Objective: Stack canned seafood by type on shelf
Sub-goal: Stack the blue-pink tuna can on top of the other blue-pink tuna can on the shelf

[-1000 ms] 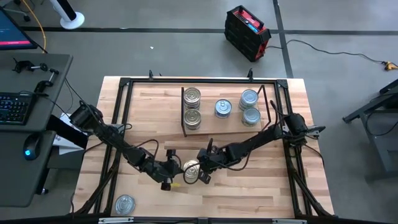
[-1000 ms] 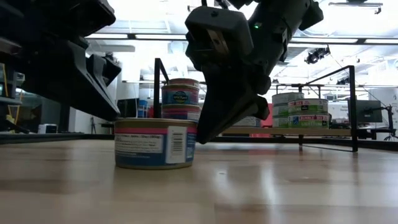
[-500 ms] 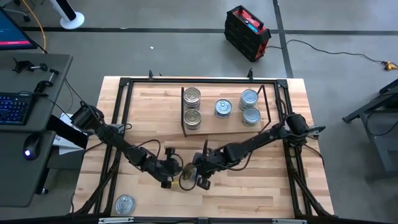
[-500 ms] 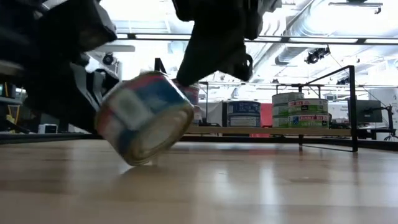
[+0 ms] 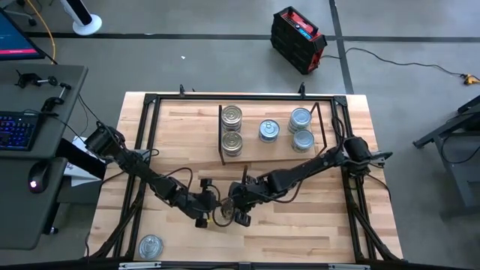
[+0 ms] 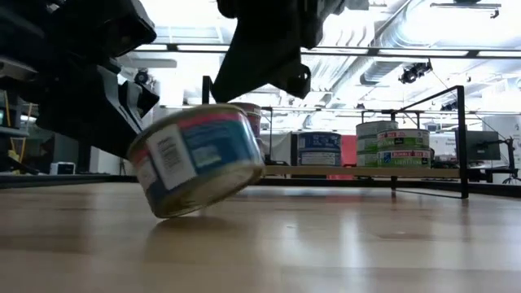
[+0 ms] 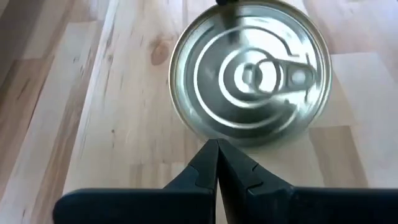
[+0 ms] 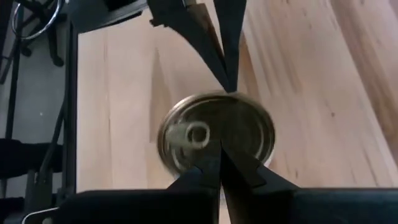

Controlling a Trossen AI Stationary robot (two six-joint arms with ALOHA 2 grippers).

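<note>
Large black-framed wooden tabletop (image 5: 300, 225). Toward 12 o'clock, the light-wood shelf board (image 5: 262, 150) carries 5 round tins. At 6 o'clock, a tilted gold-lidded tin (image 6: 195, 159) rests on one edge between the left gripper (image 5: 204, 209) and right gripper (image 5: 238, 208), both pinched closed, empty.

A tin (image 6: 199, 159) with a blue and pink label sits tilted on the wooden surface (image 6: 342, 244), one edge lifted. Dark arm parts hang just behind and above it. Farther back, the shelf (image 6: 366, 172) carries more tins (image 6: 399, 145) between black uprights.
</note>
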